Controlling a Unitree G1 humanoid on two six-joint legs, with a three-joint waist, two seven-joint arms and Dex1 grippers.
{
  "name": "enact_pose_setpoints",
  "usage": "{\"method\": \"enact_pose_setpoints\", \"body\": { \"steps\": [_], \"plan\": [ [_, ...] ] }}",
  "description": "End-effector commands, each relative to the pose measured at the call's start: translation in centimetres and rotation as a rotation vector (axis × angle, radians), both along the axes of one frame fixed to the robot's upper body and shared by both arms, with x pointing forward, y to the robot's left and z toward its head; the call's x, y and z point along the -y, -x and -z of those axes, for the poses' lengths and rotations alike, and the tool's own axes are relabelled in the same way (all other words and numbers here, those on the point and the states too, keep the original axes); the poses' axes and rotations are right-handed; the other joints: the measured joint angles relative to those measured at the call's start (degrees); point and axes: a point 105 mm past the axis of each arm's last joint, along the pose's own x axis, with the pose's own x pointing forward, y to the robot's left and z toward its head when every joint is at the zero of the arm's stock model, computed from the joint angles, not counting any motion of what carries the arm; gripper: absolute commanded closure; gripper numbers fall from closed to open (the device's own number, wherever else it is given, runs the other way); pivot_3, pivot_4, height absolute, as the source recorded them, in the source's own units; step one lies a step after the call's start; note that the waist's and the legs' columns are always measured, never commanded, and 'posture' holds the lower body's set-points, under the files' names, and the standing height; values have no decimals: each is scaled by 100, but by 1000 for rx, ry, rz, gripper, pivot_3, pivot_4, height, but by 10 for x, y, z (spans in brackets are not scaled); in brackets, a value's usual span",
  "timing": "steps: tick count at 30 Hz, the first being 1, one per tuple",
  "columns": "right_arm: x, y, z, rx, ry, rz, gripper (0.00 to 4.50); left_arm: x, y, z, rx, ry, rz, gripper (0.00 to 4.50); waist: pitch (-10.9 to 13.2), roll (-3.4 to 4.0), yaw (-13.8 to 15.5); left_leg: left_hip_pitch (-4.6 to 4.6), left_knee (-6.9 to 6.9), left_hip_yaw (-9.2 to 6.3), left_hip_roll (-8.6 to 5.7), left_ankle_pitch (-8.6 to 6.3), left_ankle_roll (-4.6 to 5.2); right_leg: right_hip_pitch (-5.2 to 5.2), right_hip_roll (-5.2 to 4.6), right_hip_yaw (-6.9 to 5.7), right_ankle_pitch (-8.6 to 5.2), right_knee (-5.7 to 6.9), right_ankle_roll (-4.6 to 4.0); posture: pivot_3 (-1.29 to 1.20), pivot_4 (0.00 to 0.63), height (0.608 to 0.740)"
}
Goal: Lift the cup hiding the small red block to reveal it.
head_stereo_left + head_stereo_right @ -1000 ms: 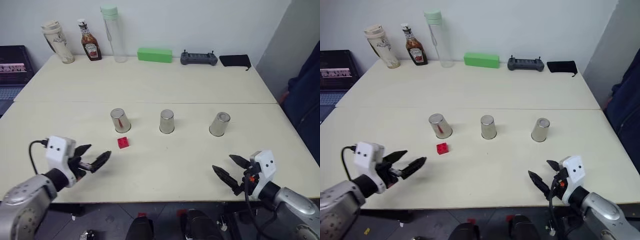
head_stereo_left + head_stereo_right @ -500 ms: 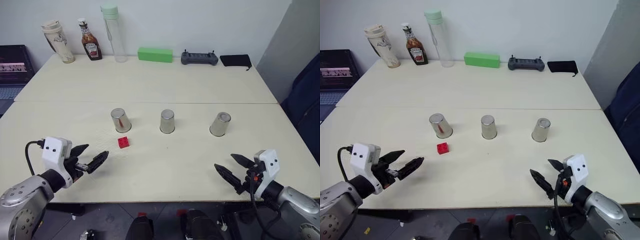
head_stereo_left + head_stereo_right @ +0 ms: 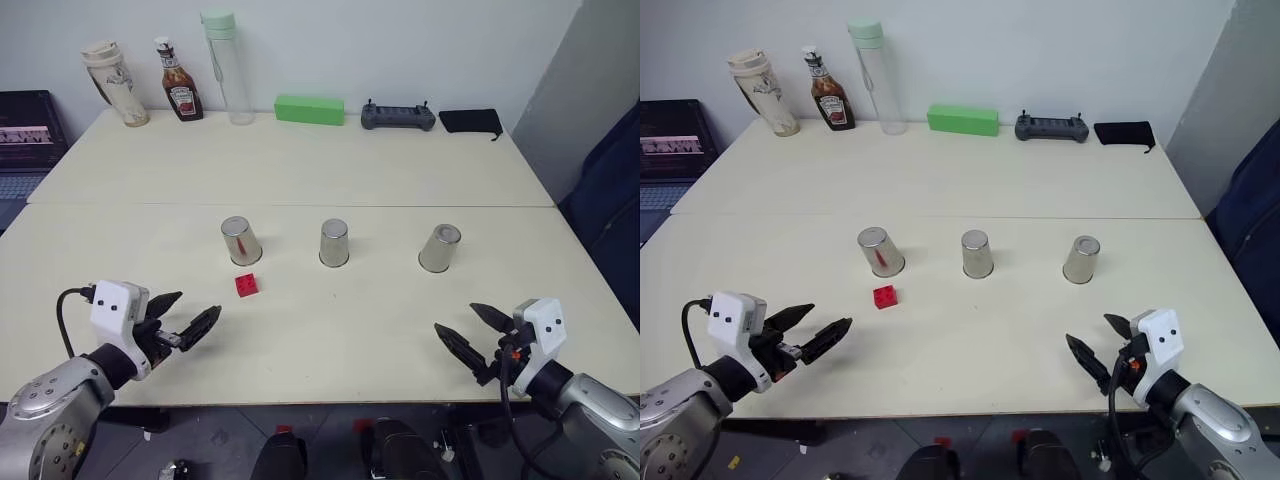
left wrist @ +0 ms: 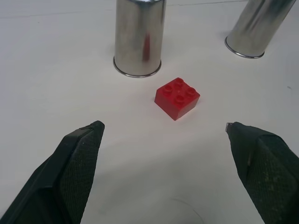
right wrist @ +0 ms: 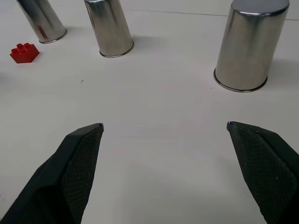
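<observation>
The small red block (image 3: 246, 285) sits bare on the table (image 3: 300, 170), just in front of the left cup (image 3: 240, 241) — the middle cup (image 3: 334, 243) and right cup (image 3: 439, 248) stand upside down in the same row. The left gripper (image 3: 190, 318) hangs near the block with fingers spread and empty; the right gripper (image 3: 475, 332) — also spread, empty — hovers over the near edge.

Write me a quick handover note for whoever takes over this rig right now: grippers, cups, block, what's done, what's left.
Left gripper: open, holding nothing, near the table's front edge.
Right gripper: open, holding nothing.
Small red block: uncovered on the table, just in front of the left metal cup.
Middle cup and right cup: upside down in the same row.
Done: block is in plain sight.
Left: no cup hides it; nothing obvious remains.
</observation>
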Motion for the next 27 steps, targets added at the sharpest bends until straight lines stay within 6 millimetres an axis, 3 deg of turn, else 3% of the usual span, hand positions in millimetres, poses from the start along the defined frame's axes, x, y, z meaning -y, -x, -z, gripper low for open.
{"method": "enact_pose_setpoints", "body": {
  "steps": [1, 27],
  "plan": [
    [0, -1, -7, 40, -3, 0, 0, 4, 0, -7, 39, -14, 18, 38, 0, 0, 0, 0, 0, 0, 0, 0, 0, 0, 0, 0, 0, 0, 0, 0, 150, 740],
    [-4, -2, -5, 38, -14, 8, 0, 6, -3, -4, 33, -10, 29, 38, 0, 0, 1, 0, 0, 0, -1, 0, 0, 0, 0, -1, 0, 0, 0, 0, 150, 740]
  ]
}}
